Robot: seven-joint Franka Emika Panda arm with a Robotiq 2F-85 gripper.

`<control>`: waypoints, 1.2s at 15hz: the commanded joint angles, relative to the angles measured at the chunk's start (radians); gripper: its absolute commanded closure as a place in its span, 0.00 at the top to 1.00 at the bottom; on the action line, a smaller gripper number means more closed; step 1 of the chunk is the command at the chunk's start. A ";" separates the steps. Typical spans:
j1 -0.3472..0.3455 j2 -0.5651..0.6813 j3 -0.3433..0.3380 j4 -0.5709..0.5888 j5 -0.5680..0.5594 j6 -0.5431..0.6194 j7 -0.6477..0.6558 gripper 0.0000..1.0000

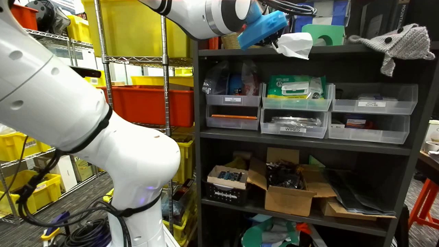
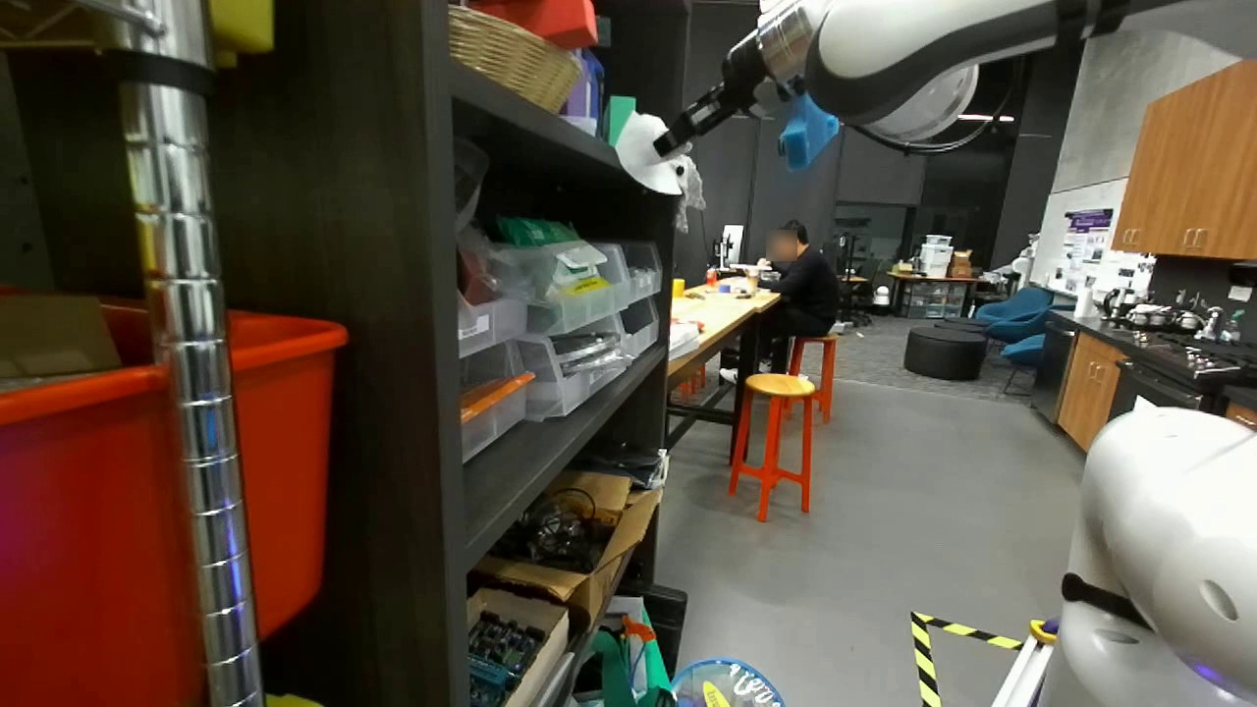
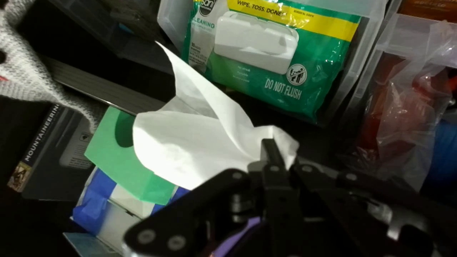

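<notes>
Near the upper shelf [image 1: 219, 52], a white sheet [image 3: 189, 139] is hanging from jaws pinching its bunched end, a sensible hold for something probably light, soft and easily torn.

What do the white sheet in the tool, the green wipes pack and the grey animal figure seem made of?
White sheet: matte, probably paper or thin fabric, given its soft folds.
Green wipes pack: glossy, likely plastic film, with crinkles and highlights.
Grey animal figure: matte knitted yarn, apparently, given visible stitches.
</notes>
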 commanded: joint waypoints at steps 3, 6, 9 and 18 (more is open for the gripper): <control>-0.004 -0.030 0.073 -0.016 -0.005 -0.002 0.011 0.01; 0.001 -0.027 0.109 -0.016 -0.011 -0.013 0.010 0.01; 0.008 -0.029 0.140 -0.035 -0.020 -0.017 0.003 0.01; -0.045 -0.070 0.270 -0.170 -0.131 0.105 0.030 0.01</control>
